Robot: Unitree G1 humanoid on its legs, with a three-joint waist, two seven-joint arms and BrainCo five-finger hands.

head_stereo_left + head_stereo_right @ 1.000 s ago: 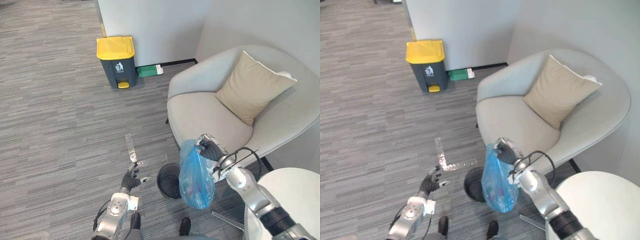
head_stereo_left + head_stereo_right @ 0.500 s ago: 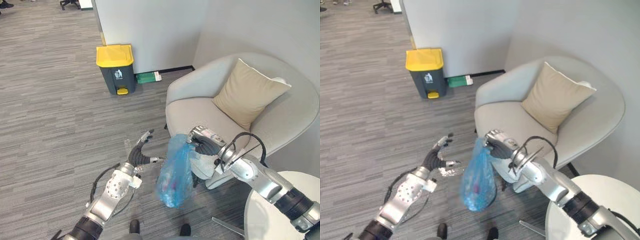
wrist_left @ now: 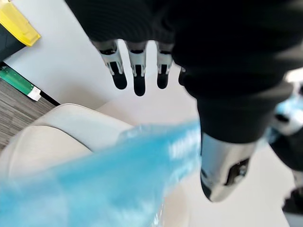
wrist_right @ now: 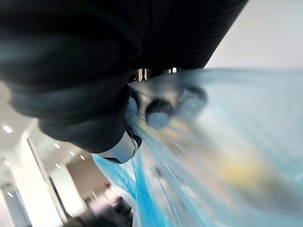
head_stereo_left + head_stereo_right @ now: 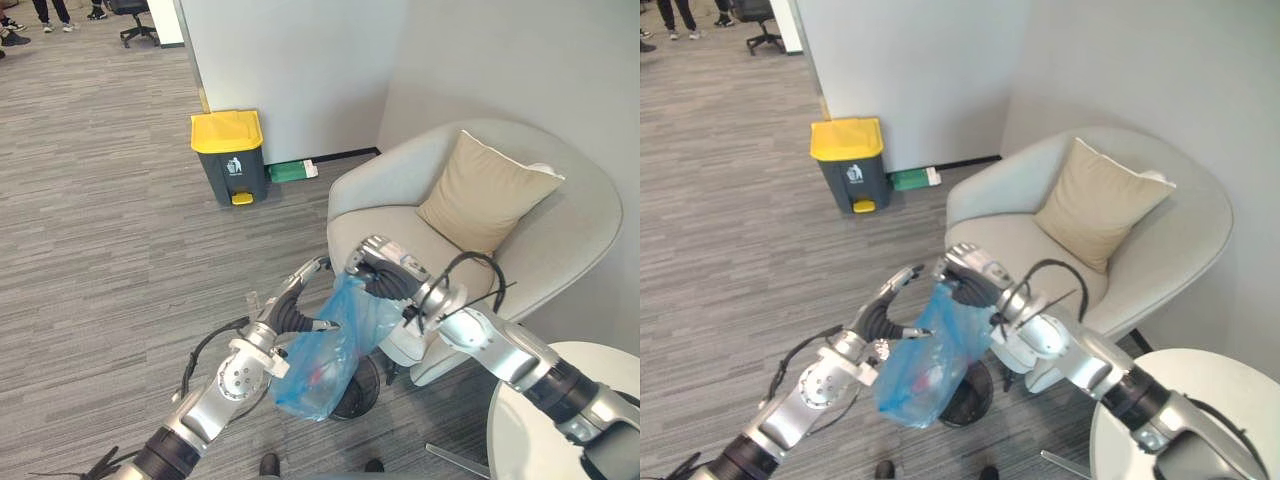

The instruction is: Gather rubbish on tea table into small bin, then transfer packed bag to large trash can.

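My right hand [image 5: 385,272] is clenched on the gathered neck of the blue rubbish bag [image 5: 320,355], fingers curled tight round the film. The bag hangs in the air from that grip, slanting down toward my left, its lower end above the floor and to the left of the small black bin [image 5: 358,396]. It is thin, see-through blue plastic, crinkled, pinched narrow at the top and bulging at the bottom. Something reddish and something pale show through the lower part; I cannot tell what they are.

My left hand [image 5: 297,306] is spread wide just beside the bag's upper side, fingers straight, thumb apart, gripping nothing. In my left wrist view the blue film [image 3: 118,175] runs across between fingers [image 3: 138,71] and thumb; whether it touches them I cannot tell. In my right wrist view my fingertips [image 4: 158,112] show only as dark blurs behind the plastic.

The bag covers only the left part of the small bin, leaving most of it in view. The large trash can [image 5: 230,157] with the yellow lid stands closed by the wall, well apart from the bag. A light grey armchair [image 5: 395,225] with a beige cushion [image 5: 485,195] is behind my right arm, and a white round tea table [image 5: 530,430] is cut off at the lower corner
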